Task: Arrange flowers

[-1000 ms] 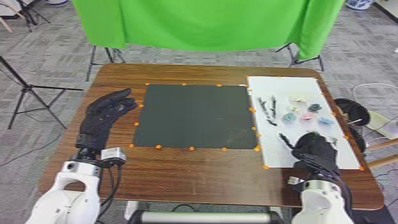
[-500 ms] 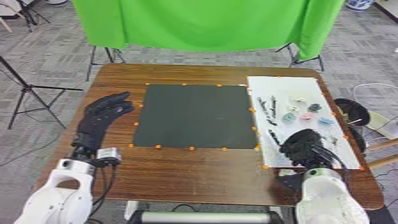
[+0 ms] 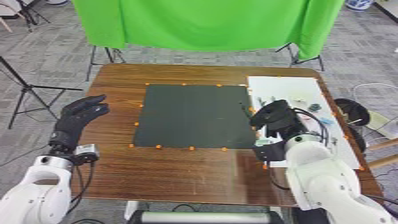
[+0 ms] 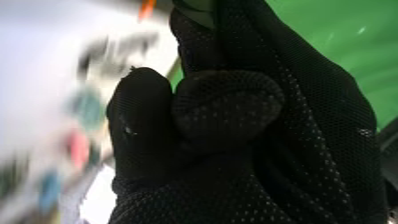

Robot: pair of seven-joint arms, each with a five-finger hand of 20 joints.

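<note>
Right robot hand (image 3: pixel 277 119): narrow, apparently pinching a dark stem (image 3: pixel 246 110). Stem projects toward the counter's (image 3: pixel 195 172) left edge, above the black mat's (image 3: pixel 191 115) right margin; long axis roughly near-to-far edge. Left robot hand (image 3: pixel 82 115), relaxed near the left edge, is farther. Likely next: lower stem onto mat, axis controlled.
</note>
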